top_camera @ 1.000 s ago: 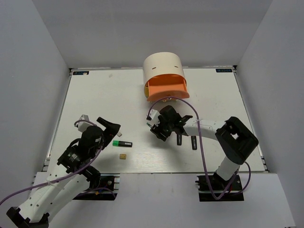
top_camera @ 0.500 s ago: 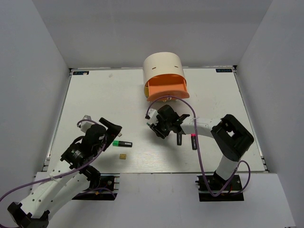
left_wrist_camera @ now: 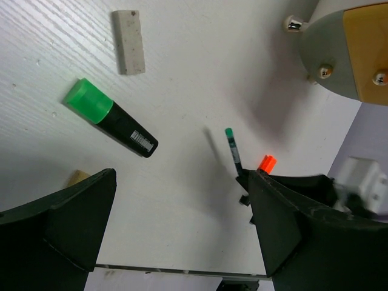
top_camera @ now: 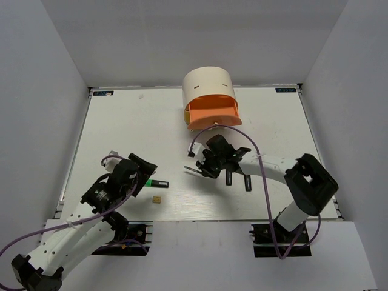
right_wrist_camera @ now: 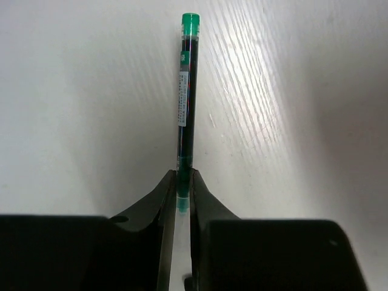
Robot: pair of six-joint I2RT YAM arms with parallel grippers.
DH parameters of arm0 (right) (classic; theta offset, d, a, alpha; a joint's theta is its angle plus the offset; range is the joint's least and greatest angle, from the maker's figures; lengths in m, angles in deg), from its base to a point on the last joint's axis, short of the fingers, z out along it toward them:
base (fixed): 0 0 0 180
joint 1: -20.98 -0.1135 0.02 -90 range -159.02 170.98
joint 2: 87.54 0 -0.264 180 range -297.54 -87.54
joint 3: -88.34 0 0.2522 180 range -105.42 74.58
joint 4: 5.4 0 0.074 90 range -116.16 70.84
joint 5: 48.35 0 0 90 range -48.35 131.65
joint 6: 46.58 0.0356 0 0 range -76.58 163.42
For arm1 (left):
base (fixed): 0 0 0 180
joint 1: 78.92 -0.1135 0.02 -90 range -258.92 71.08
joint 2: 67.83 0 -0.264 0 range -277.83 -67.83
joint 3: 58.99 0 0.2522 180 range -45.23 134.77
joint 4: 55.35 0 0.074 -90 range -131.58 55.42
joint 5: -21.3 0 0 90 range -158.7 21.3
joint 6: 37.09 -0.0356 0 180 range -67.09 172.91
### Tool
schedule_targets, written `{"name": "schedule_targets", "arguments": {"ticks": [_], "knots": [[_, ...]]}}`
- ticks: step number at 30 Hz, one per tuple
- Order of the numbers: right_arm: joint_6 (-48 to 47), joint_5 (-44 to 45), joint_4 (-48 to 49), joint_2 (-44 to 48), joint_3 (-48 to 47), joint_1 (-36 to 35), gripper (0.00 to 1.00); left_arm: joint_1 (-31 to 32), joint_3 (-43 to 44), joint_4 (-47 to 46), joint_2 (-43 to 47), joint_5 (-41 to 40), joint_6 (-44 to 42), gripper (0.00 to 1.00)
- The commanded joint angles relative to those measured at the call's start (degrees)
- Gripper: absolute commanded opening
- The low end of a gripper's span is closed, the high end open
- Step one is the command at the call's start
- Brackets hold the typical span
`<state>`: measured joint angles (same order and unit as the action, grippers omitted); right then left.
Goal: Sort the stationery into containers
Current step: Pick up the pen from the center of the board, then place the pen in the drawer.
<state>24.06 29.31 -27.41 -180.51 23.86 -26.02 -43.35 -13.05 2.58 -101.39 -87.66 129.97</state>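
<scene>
Now the right arm's fingers (right_wrist_camera: 165, 197) pinch one end of the thin dark-green pen (right_wrist_camera: 183, 109) mid-table (top_camera: 121, 133), nearer than the open peach-orange drawer (top_camera: 212, 112), so lifting it there seems next, while the left fingers (left_wrist_camera: 60, 218) gape over the green-capped highlighter (left_wrist_camera: 112, 118).

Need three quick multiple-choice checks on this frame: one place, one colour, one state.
1. The black highlighter with green cap lies: A) flat on the white table beside the left gripper B) in mid-air C) hidden.
2. The protruding drawer of the cream half-cylinder desk unit is: A) yellow B) peach-orange C) blue.
3. The right gripper is: A) wide open B) shut on the thin dark-green pen C) shut on an eraser.
A: it rests on the tabletop. B: orange from above. B: both fingers pinch the pen.
</scene>
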Motion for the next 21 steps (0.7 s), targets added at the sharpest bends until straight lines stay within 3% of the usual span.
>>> {"name": "schedule_targets", "arguments": {"ticks": [1, 7, 14, 21], "knots": [[-3.93, -5.85, -1.32, 7.87, -1.13, -0.02, 0.00, -0.15, -1.07, 1.19, -1.06, 1.64, 4.23, 1.00], [-5.87, -13.22, -5.72, 15.09, -7.98, 0.34, 0.00, -0.15, -1.07, 1.19, -2.30, 2.88, 7.58, 1.00], [-4.91, -16.58, -3.97, 19.93, -16.24, 1.47, 0.00, -0.15, 0.16, 2.51, -4.85, 3.93, 10.04, 1.00], [-5.16, -6.74, 3.49, 18.97, -22.76, 3.49, 0.00, -0.15, 0.16, 3.04, -4.85, 4.46, 11.09, 1.00]]}}
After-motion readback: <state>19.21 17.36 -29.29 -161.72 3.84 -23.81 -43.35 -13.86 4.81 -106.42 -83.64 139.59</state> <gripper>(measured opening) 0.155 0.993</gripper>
